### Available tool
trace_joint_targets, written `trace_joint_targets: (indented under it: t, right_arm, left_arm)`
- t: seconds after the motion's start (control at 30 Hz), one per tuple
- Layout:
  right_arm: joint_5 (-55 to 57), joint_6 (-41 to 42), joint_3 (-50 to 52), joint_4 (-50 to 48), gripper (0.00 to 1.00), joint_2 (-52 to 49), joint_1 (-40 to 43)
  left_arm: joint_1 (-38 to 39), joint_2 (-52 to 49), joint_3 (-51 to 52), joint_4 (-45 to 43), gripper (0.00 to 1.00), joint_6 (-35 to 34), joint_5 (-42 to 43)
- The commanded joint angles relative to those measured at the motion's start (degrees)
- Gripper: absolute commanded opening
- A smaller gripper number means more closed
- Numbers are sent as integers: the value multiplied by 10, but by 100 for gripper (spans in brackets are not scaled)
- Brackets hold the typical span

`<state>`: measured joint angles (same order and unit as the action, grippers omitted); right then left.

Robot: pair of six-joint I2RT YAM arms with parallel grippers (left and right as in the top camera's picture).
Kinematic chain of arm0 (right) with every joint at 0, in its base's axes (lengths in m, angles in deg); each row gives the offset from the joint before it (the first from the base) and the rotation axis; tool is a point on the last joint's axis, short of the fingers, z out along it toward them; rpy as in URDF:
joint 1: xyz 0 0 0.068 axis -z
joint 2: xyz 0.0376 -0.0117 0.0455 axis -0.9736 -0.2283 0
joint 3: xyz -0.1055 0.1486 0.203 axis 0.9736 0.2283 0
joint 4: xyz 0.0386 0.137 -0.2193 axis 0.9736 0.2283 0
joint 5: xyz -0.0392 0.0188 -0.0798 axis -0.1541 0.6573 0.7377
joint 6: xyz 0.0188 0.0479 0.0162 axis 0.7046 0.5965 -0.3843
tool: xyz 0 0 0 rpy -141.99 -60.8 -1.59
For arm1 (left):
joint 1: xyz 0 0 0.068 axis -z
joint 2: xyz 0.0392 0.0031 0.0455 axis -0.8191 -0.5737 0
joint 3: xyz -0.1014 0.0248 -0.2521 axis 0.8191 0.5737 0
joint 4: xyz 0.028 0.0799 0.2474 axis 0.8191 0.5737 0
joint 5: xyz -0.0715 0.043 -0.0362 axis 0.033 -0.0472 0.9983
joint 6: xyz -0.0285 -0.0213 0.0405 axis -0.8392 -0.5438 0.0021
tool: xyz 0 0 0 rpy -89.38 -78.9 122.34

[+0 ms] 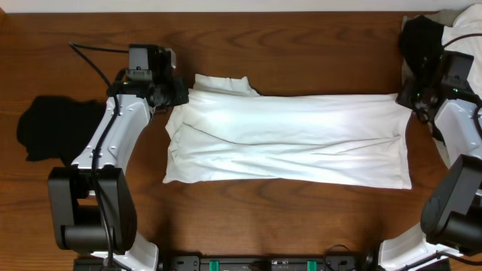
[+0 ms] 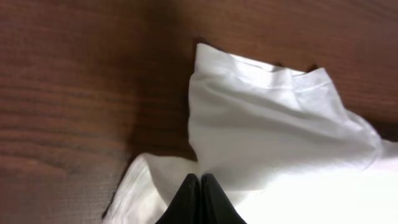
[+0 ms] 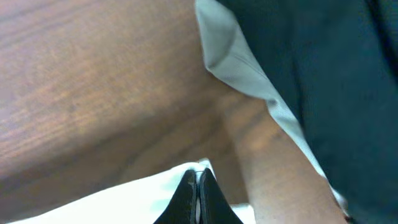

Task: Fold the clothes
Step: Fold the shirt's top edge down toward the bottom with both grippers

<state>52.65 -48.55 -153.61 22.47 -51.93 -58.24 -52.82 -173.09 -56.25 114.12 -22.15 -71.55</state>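
Overhead, left gripper (image 2: 199, 180) and right gripper (image 3: 198, 177) are each pinching the plain white cotton T-shirt (image 1: 294, 139). Shallow edge bites are probably risking slippage mid-fold.

One T-shirt (image 1: 290, 139); one black garment (image 1: 47, 128); one mixed heap (image 1: 420, 38); one left end effector (image 2: 200, 180), one right end effector (image 3: 198, 177)

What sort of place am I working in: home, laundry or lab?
Probably a robotics test bench, not a home: two arms at a wooden table, a white T-shirt laid between them, a black garment and a mixed heap at the ends.
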Motion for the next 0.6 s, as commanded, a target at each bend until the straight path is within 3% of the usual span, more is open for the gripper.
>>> trace_joint_targets:
  t: [0.0, 0.17, 0.4, 0.57]
  right_arm:
    - [29, 2, -10, 23, 1, 14, 24]
    - [24, 3, -10, 60, 1, 14, 41]
    - [22, 6, -10, 108, 1, 14, 43]
    - [22, 7, -10, 146, 1, 14, 43]
  left_arm:
    - [-13, 9, -4, 18, 6, -8, -1]
    - [-34, 16, -4, 50, 6, -34, 5]
    - [-54, 23, -4, 113, 6, -36, 111]
    - [-53, 23, -4, 169, 6, -35, 113]
